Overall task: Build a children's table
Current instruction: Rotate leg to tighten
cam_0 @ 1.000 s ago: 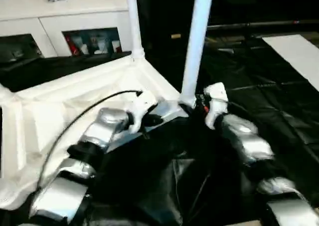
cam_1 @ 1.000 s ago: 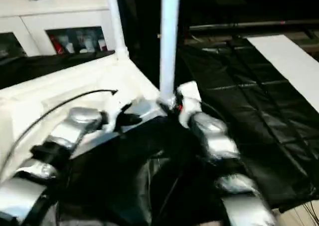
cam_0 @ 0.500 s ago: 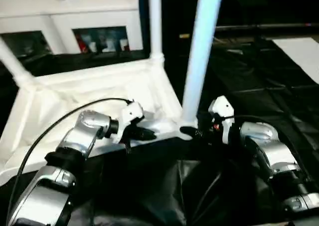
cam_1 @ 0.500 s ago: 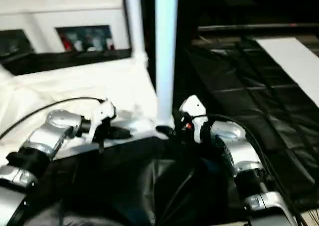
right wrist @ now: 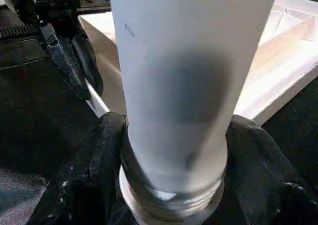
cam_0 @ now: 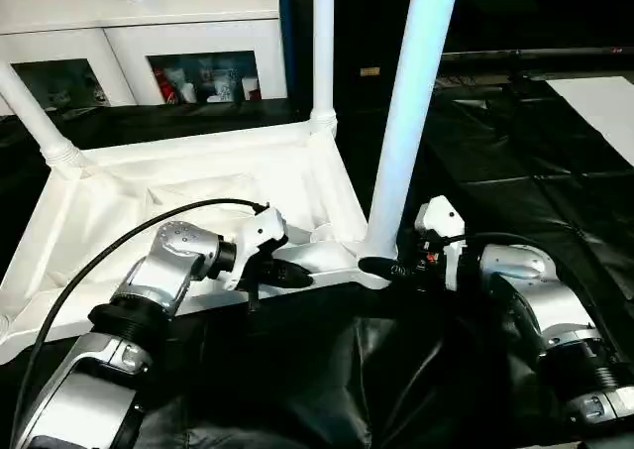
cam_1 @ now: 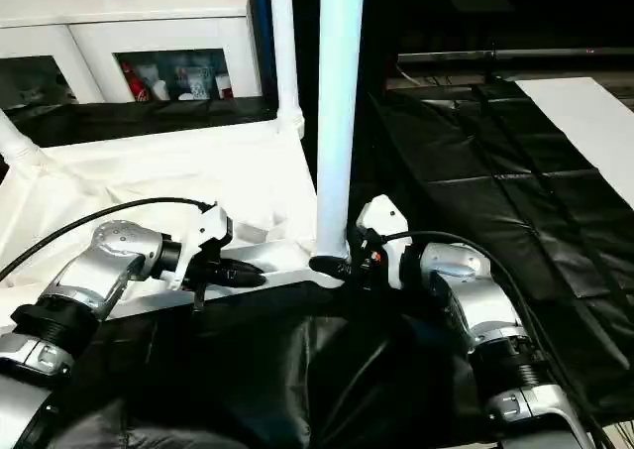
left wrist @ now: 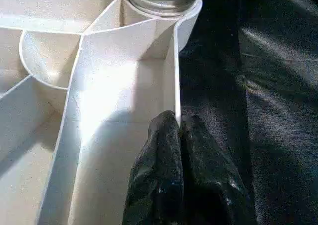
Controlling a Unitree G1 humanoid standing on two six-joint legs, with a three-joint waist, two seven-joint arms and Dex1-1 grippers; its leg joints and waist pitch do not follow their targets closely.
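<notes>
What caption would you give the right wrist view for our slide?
Right gripper closing its fingers around the base of a white table leg, while the left gripper pinches the upturned tabletop's rim.

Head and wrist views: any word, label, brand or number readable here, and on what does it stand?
No text can be read.
Items behind the cabinet's glass doors: colourful packaging, too small and blurred to read.
Table top, legs and both grippers: no print visible.
</notes>
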